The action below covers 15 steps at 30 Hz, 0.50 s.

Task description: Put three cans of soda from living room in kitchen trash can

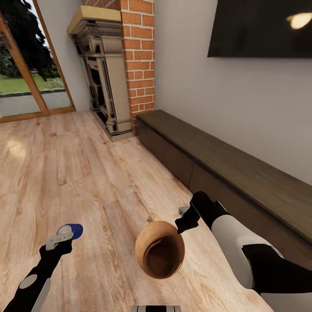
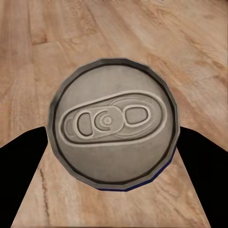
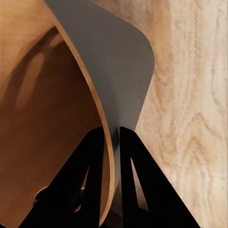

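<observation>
Living room with pale wood-plank floor [image 1: 86,173], red brick fireplace column [image 1: 141,60], dark low cabinet [image 1: 225,169] and black wall television [image 1: 260,28]. Left gripper [image 1: 65,236] is clamped on the dark blue soda can [image 1: 71,230], whose grey pull-tab top [image 2: 114,123] faces the left wrist camera between the two black fingers [image 2: 23,171]. Right gripper [image 1: 184,221] pinches the rim of the round brown bin [image 1: 159,255]; its fingers [image 3: 92,190] straddle the thin wall [image 3: 107,156], bin held tilted above the floor.
</observation>
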Tool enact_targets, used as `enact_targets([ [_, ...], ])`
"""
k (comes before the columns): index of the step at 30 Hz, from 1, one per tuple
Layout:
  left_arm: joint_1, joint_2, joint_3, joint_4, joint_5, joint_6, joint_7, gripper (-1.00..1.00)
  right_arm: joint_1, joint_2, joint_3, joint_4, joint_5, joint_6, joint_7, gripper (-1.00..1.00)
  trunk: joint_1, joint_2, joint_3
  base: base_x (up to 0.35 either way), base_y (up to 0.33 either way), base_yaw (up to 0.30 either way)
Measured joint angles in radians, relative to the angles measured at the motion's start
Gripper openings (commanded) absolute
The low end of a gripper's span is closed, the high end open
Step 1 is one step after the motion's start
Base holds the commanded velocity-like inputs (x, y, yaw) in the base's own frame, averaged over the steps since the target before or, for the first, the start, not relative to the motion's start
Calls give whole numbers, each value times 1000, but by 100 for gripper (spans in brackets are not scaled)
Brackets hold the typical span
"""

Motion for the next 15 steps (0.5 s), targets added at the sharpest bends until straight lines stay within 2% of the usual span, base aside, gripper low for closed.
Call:
enact_targets([
  [5, 0, 0, 0, -5, 0, 1, 0, -100, 5, 1, 0, -1, -7, 3, 1, -100, 0, 0, 3, -246, 0, 207],
  [15, 3, 0, 0, -8, -1, 1, 3, -100, 7, 3, 0, 0, -8, 3, -25, -100, 0, 0, 10, -317, 0, 227],
])
